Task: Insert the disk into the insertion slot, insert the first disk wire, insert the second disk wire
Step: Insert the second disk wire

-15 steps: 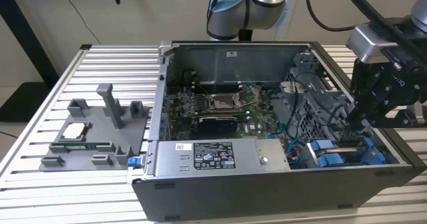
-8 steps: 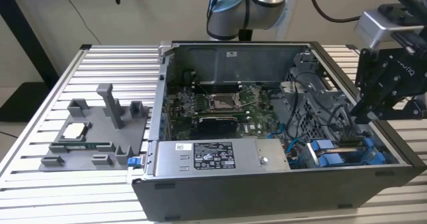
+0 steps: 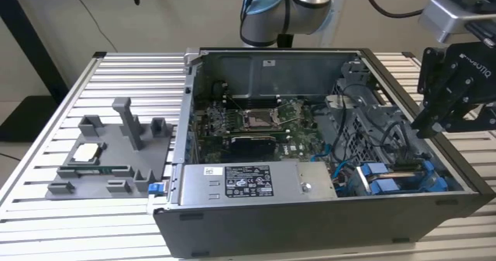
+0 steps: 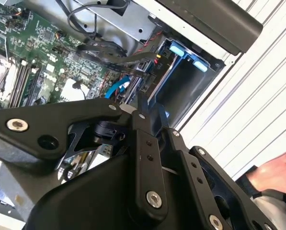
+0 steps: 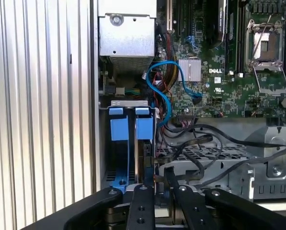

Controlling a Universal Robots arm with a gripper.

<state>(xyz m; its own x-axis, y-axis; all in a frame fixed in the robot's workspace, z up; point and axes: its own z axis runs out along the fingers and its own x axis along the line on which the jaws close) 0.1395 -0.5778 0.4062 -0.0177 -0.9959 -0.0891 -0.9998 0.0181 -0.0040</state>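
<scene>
My gripper [image 3: 424, 128] hangs over the right end of the open computer case, above the grey perforated drive cage [image 3: 387, 139]. Its fingers look slightly open, as also seen in the second wrist view [image 4: 135, 109] and the first wrist view [image 5: 154, 188]. A black cable [image 5: 170, 176] runs right under the fingertips; I cannot tell whether it is pinched. The disk [image 5: 145, 143] stands on edge in the insertion slot [image 5: 133, 158], its blue carrier front [image 3: 380, 178] facing up. A second blue tab [image 5: 118, 128] sits beside it. Blue and black wires [image 5: 166, 96] lie loose near the cage.
The case [image 3: 310, 214] sits on a slatted metal table [image 3: 78, 226]. A grey fixture tray [image 3: 108, 156] lies at the exterior view's left. The power supply [image 3: 256, 182] and motherboard [image 3: 256, 121] fill the case floor. A person's hand [image 4: 277, 172] rests on the table.
</scene>
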